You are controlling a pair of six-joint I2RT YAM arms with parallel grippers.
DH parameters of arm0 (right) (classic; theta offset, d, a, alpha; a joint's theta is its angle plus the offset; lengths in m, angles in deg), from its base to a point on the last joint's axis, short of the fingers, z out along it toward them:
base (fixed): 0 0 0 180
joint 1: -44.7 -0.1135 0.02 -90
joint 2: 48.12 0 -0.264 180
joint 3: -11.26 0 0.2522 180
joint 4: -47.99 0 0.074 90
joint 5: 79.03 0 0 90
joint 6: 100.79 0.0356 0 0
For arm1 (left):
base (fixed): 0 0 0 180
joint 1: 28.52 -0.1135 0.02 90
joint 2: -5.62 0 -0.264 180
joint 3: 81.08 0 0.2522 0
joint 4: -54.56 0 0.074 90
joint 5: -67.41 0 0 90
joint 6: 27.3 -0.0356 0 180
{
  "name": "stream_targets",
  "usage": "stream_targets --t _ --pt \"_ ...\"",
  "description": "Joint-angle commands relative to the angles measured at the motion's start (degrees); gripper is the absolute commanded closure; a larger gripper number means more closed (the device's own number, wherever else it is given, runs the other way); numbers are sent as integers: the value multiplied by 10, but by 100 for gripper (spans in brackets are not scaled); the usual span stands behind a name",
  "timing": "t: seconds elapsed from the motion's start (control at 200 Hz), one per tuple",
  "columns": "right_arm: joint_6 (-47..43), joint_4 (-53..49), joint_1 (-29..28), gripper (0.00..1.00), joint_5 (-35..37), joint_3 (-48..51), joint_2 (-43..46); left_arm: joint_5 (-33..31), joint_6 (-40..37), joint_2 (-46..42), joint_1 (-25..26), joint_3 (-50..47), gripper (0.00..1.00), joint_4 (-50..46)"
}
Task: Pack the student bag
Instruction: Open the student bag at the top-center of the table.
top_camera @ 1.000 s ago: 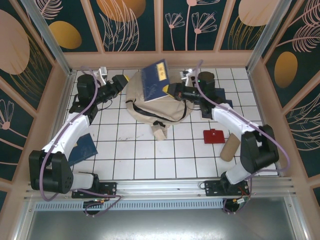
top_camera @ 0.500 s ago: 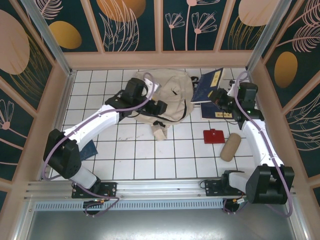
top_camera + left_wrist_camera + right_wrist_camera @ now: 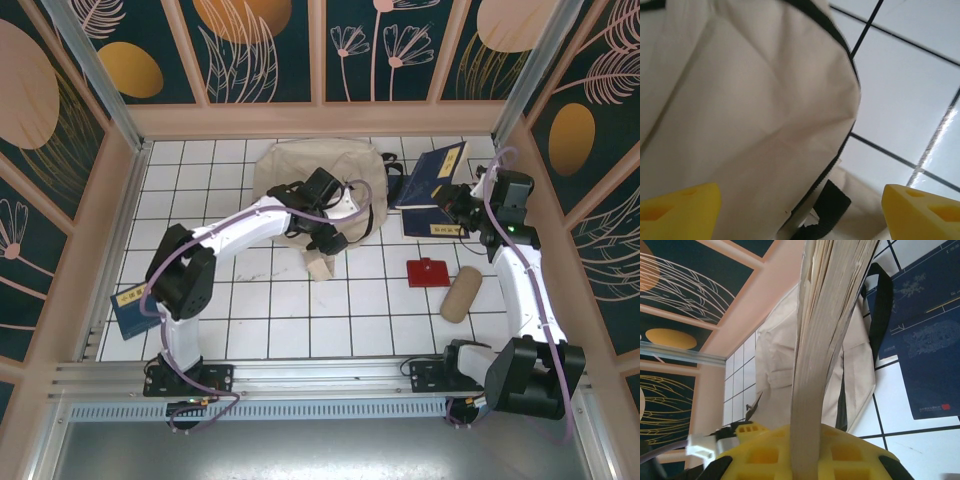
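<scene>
White tiles cover the table [image 3: 270, 320], which is fenced by dark panels painted with flowers. Seen from above, the student bag [image 3: 300, 170] lies slumped at the far middle of the tiles. The left arm reaches across to it, and the left gripper [image 3: 335, 237] sits at the bag's near edge. At the far right, the right gripper [image 3: 458, 205] holds a navy book [image 3: 435, 172] tilted up, just right of the bag. A red piece [image 3: 428, 272] and a beige cylinder [image 3: 461, 295] lie nearer, and another navy book [image 3: 130, 310] rests at the left edge.

From the left wrist, the left gripper [image 3: 800, 210] has its yellow fingers [image 3: 680, 202] spread wide over the student bag [image 3: 740, 110]. I cannot tell whether they touch it.

From the right wrist, the right gripper [image 3: 807, 450] is clamped on the navy book [image 3: 830, 315], whose page edge faces the camera. The student bag [image 3: 780, 355] lies beyond it, and a flat navy book [image 3: 925, 340] lies on the tiles to the right.
</scene>
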Motion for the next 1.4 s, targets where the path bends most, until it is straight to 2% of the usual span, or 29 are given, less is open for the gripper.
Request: stream_targets --t 0.0,0.165,0.36,0.48,0.57,0.626,0.731,0.801,0.876,1.101,1.166,1.306,1.396 --pt "-6 17 4 100 -23 8 21 -25 -27 25 -2 41 17 -40" --pt "-3 17 6 100 -25 9 25 -46 -54 66 -2 71 19 -69" --pt "2 21 6 100 -29 13 29 -109 -52 79 -3 86 21 -49" --pt "7 25 7 100 -32 17 29 -163 -46 79 -3 84 28 -17" --pt "4 21 6 100 -33 17 29 -216 -41 76 -3 80 39 18" --pt "4 20 6 100 -40 20 30 -234 -43 74 -2 79 42 32" --pt "6 21 4 100 -54 31 31 -220 -59 77 -4 84 42 22" --pt "9 23 3 100 -57 41 35 -198 -77 83 -4 85 40 -12" --pt "11 23 3 100 -56 48 41 -174 -86 90 -6 89 42 -46" --pt "15 25 -4 100 -59 55 45 -143 -97 80 -7 95 62 -49" --pt "14 23 -10 100 -59 55 45 -161 -96 78 -7 97 75 -36" --pt "15 18 -30 100 -56 58 47 -205 -84 60 -7 95 90 5" --pt "14 7 -49 100 -54 62 48 -232 -61 35 -10 89 93 42"
